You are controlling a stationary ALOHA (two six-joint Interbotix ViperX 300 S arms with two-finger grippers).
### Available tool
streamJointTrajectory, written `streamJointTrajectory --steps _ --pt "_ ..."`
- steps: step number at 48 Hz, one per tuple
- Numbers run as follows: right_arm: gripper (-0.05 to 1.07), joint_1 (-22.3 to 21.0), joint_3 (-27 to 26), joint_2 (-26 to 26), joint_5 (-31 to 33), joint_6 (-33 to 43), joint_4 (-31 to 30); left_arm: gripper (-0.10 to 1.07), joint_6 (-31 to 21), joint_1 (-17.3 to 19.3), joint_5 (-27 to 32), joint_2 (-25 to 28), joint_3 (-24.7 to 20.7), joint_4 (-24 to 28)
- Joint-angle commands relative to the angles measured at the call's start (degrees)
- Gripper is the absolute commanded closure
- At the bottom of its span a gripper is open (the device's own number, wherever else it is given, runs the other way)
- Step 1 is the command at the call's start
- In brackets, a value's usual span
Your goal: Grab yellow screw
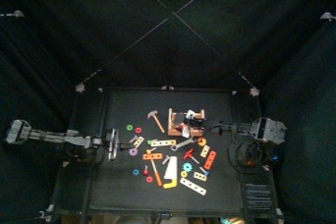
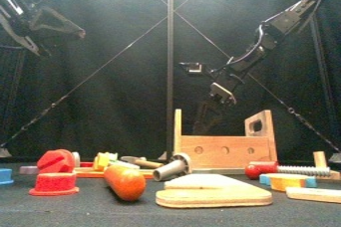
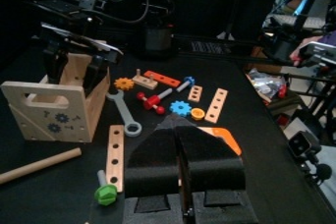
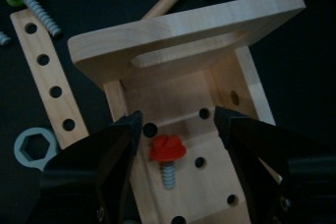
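Wooden toolbox [image 4: 184, 61] fills your right wrist view. The right gripper [image 4: 184, 159] hangs over it with its jaws apart, one on each side of a red screw [image 4: 167, 153] lying loose inside the toolbox, and nothing is between them. Your left gripper [image 3: 187, 164] is held high over the table's left side with its jaws pressed together. A small yellow piece, seemingly the yellow screw [image 3: 197, 113], lies among the loose parts just beside a short holed wooden strip [image 3: 215, 104], well apart from both grippers.
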Motion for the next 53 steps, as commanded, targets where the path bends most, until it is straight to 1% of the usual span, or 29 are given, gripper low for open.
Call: streamJointTrajectory --steps 1,4,9,13,18,20,24,29,30,41,46,50,53 --pt "0.09 1.14 -1.41 -4.13 0.70 0.00 0.18 0.99 0.00 0.18 -0.53 0.09 -0.62 -0.09" --pt "0.09 2.20 -1.32 -5.71 1.41 0.00 0.26 0.99 -0.09 0.44 -0.53 0.09 -0.35 -0.09" --pt "0.09 5.45 -0.62 -9.32 3.43 0.09 0.35 0.99 0.00 0.97 -0.44 0.09 0.26 -0.70" --pt "0.09 8.17 0.44 -11.43 3.78 0.18 0.44 0.98 0.09 1.23 -0.44 0.09 0.62 -0.79" --pt "0.10 10.72 2.29 -13.27 3.69 0.18 0.53 0.91 0.26 1.32 0.18 0.62 0.79 -0.70" --pt "0.10 11.43 2.99 -13.80 3.69 0.18 0.79 0.87 0.35 1.32 0.44 1.05 0.79 -0.44" --pt "0.10 12.04 4.66 -14.85 3.43 0.18 1.76 0.74 0.35 1.41 1.23 2.46 0.79 0.18" --pt "0.10 12.04 6.86 -16.17 2.02 0.09 3.69 0.58 0.35 1.58 1.32 4.83 0.53 0.70" --pt "0.10 12.04 7.29 -16.35 1.76 0.09 3.96 0.53 0.35 1.67 1.32 5.54 0.44 0.79" --pt "0.10 12.04 10.46 -19.60 -2.20 0.18 4.83 0.17 0.35 3.43 1.41 10.72 -0.18 0.79" --pt "0.10 12.04 11.25 -19.86 -3.16 0.18 4.83 0.05 0.18 3.60 1.41 13.71 -1.05 0.70" --pt "0.10 12.04 11.60 -19.95 -3.52 0.18 4.92 -0.01 0.18 3.52 1.67 17.84 -2.72 0.62" --pt "0.10 11.95 11.69 -19.86 -3.69 0.18 4.83 -0.03 0.26 3.69 2.37 20.48 -3.87 0.79"
